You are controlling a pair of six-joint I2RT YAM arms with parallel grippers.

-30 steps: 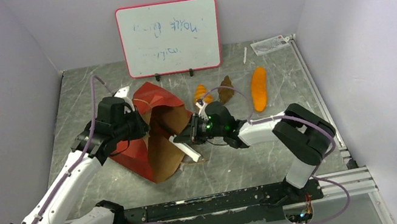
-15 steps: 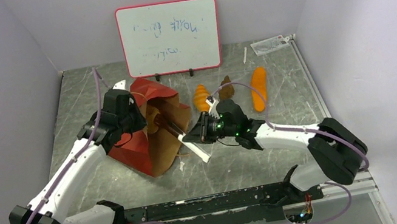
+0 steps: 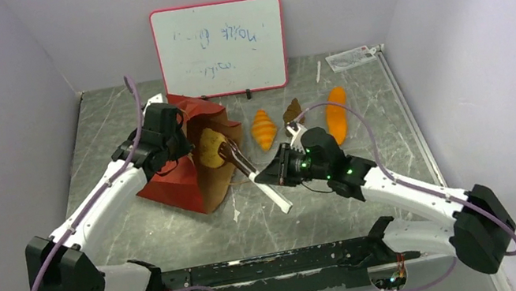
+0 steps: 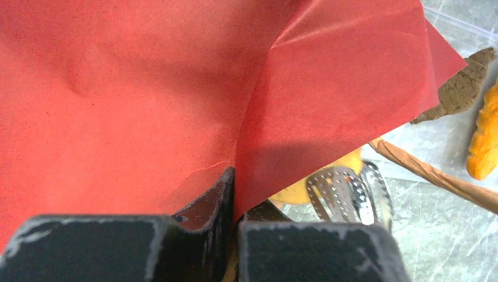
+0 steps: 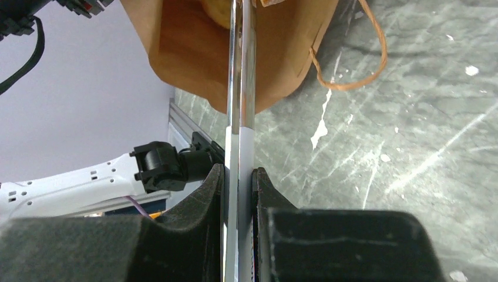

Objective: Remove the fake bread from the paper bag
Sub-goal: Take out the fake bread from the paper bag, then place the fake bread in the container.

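Observation:
The paper bag (image 3: 184,176) lies on its side, red lower part to the left and brown mouth facing right. My left gripper (image 3: 170,138) is shut on a fold of the bag's red paper (image 4: 176,88). My right gripper (image 3: 285,171) is shut on the white handle of metal tongs (image 3: 256,178). The tongs' tips clasp a tan round slice (image 3: 209,148) at the bag's mouth. The tips (image 4: 346,194) and the slice (image 4: 346,167) show under the red paper. An orange croissant (image 3: 263,128), a dark brown piece (image 3: 292,111) and a long orange loaf (image 3: 336,114) lie on the table right of the bag.
A whiteboard (image 3: 221,48) stands at the back. A clear packet (image 3: 348,58) and a white stick (image 3: 319,71) lie at the back right. The bag's cord handle (image 5: 352,64) loops on the table by its mouth. A rail (image 3: 410,118) runs along the table's right edge.
My right arm has drawn back to the right, pulling the tongs and the tan slice out to the bag's mouth. My left gripper has moved back with the bag's paper.

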